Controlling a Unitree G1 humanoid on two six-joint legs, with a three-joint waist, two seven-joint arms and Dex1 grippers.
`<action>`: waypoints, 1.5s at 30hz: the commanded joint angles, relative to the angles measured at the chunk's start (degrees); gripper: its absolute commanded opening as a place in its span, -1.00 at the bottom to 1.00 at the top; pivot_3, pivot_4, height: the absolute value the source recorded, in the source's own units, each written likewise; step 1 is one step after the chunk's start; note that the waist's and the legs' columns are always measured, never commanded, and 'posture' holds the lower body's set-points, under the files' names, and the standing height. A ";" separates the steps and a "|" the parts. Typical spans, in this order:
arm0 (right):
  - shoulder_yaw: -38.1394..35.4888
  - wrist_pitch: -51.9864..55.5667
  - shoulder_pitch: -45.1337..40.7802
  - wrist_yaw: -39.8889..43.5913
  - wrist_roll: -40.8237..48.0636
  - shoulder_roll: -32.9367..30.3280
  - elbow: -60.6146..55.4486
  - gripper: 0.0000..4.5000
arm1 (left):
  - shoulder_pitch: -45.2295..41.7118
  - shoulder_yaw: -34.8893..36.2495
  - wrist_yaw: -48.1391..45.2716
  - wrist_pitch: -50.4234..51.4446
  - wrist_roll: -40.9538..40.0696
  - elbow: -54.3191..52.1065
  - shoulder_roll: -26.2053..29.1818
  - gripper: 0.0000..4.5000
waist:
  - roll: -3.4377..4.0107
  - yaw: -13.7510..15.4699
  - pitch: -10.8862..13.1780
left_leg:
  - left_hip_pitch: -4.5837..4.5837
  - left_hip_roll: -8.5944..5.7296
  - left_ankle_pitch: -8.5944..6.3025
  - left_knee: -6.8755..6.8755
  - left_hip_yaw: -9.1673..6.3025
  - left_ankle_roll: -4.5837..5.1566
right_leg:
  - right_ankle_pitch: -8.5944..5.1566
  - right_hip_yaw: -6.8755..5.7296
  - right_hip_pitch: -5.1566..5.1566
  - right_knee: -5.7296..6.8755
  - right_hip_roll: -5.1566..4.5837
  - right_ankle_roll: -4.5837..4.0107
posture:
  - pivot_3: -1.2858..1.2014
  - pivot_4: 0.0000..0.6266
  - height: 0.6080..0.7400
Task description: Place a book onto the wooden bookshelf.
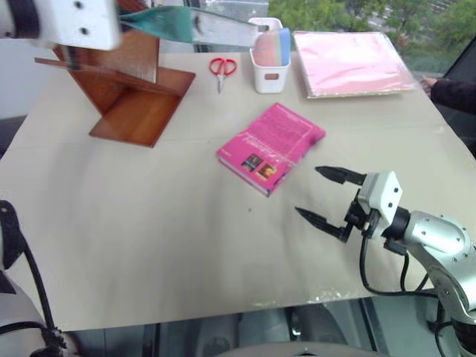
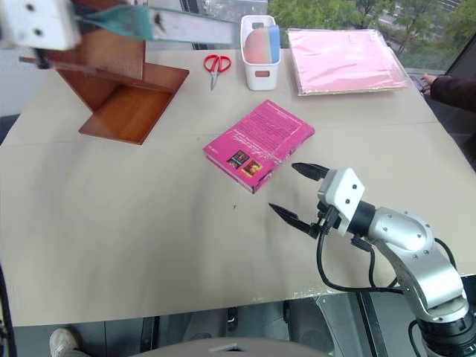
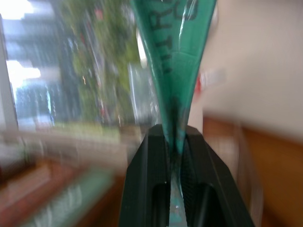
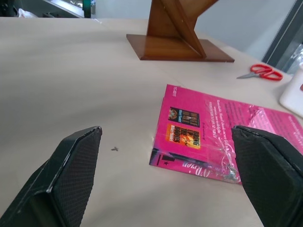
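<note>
The teal-green book (image 1: 169,24) hangs in the air at the far left of the table, above the wooden bookshelf (image 1: 134,97). My left gripper (image 3: 175,138) is shut on the book's lower edge, and the cover (image 3: 177,56) rises from between the black fingers. The bookshelf is reddish-brown, with slanted boards on a flat base (image 4: 177,47). My right gripper (image 1: 309,193) is open near the table's front right, pointing level towards the left. Nothing is between its fingers (image 4: 78,161).
A bright pink book (image 1: 271,145) lies flat just beyond the right gripper. At the back are red scissors (image 1: 222,68), a white bin (image 1: 269,63) and a flat pink packet (image 1: 353,63). A person's sleeve (image 1: 454,93) shows at the right edge.
</note>
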 commanded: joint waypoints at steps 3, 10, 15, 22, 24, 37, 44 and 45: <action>0.34 -2.05 -0.99 0.16 -0.22 0.48 -1.23 1.00 | -5.40 -1.36 1.27 -7.01 8.68 15.01 0.28 -1.00 | -0.15 0.25 0.09 | -0.08 0.04 -0.01 0.05 -0.02 0.02 | 0.00 -0.09 -0.02 0.04 0.00 0.01 | 0.03 -0.52 1.00; 0.89 -2.56 -12.90 -1.25 -1.63 3.42 6.44 1.00 | -12.33 -10.16 19.30 -12.22 25.27 34.85 -1.00 -1.00 | -0.30 -0.61 0.21 | -0.07 0.11 -0.19 0.86 0.00 0.31 | 0.03 -0.02 -0.03 0.78 0.05 0.11 | 0.03 -0.52 1.00; -0.26 -1.05 -19.28 -3.52 -0.08 6.28 7.33 1.00 | -13.18 -12.44 25.16 -12.09 28.56 39.11 -1.93 -1.00 | -0.31 -1.62 0.23 | 0.22 0.21 -0.16 0.93 0.07 0.29 | 0.03 0.09 -0.03 1.39 0.15 0.08 | 0.03 -0.52 1.00; -0.18 2.92 -24.29 -6.53 2.41 8.74 5.25 1.00 | -12.71 -11.86 27.22 -13.04 28.85 40.42 -2.65 -1.00 | -0.31 -1.80 0.23 | 0.34 0.22 -0.10 1.03 0.06 0.21 | 0.02 0.11 -0.07 1.79 0.17 0.06 | 0.03 -0.52 1.00; 0.11 3.68 -24.82 -6.89 2.61 8.83 4.76 1.00 | -12.10 -10.08 25.10 -12.75 26.74 40.78 -2.53 -0.60 | -0.31 -1.80 0.23 | 0.31 0.22 -0.10 1.10 0.08 0.21 | 0.03 0.12 -0.07 1.80 0.15 0.06 | 0.03 -0.52 1.00; 0.15 4.35 -24.46 -3.77 3.42 7.45 7.52 1.00 | -2.60 3.54 28.96 -30.84 13.34 36.84 7.18 0.48 | -0.32 -1.45 0.22 | 0.14 0.22 -0.10 1.11 0.09 0.21 | 0.02 0.07 -0.11 1.67 0.09 0.05 | 0.03 -0.52 1.00; 0.54 1.73 -21.01 -1.20 -0.51 4.34 12.06 1.00 | 26.27 18.40 9.54 -31.23 -31.78 5.14 -0.06 0.48 | -0.22 -0.08 0.13 | 0.24 0.21 -0.10 1.32 0.06 0.21 | 0.04 -0.02 0.05 1.84 -0.05 0.04 | 0.03 -0.52 1.00; 0.73 1.89 -20.90 -1.65 -1.95 3.69 13.67 1.00 | 32.63 19.34 12.48 -27.10 -35.30 -4.64 -2.24 0.48 | -0.22 -0.04 0.13 | 0.21 0.22 -0.10 1.40 0.01 0.20 | 0.04 -0.07 0.07 1.90 -0.03 0.04 | 0.03 -0.52 1.00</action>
